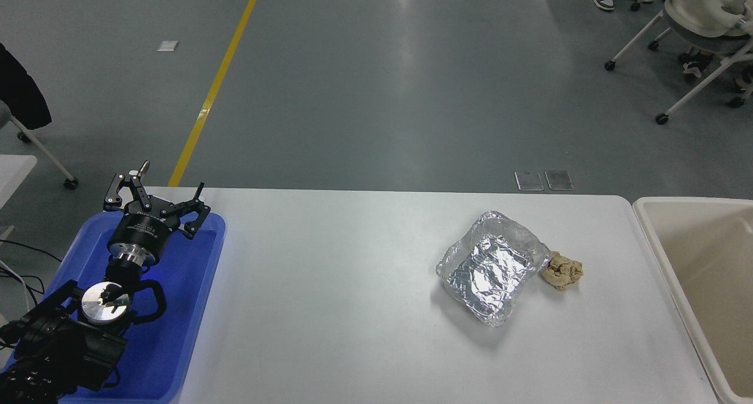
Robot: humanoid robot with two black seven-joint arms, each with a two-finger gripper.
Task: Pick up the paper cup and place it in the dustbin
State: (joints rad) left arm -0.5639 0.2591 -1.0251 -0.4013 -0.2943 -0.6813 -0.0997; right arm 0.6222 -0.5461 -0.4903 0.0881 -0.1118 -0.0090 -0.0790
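The white table [353,310] has a smooth, matte top with rounded far corners. At its left end lies a glossy blue plastic tray [188,310], rectangular with soft corners, and the left arm is parked over it. The left gripper [157,193] sits at the tray's far edge with its thin black linkage fingers [120,186] spread wide apart and nothing between them; behind it are a ribbed black cylinder and a polished metal disc.

Toward the right, a crinkled silver foil tray [488,266] rests tilted on the table top, its thin walls dented and its floor full of bright creases. Touching its right edge is a crumpled brown paper wad [563,272], small and lumpy.

The dustbin [653,227] stands just beside the table's right end, beige plastic with a thick rounded rim and smooth sloping inner walls. Only part of its inside shows, so I can't say whether the paper cup lies in there; no cup shows on the table.
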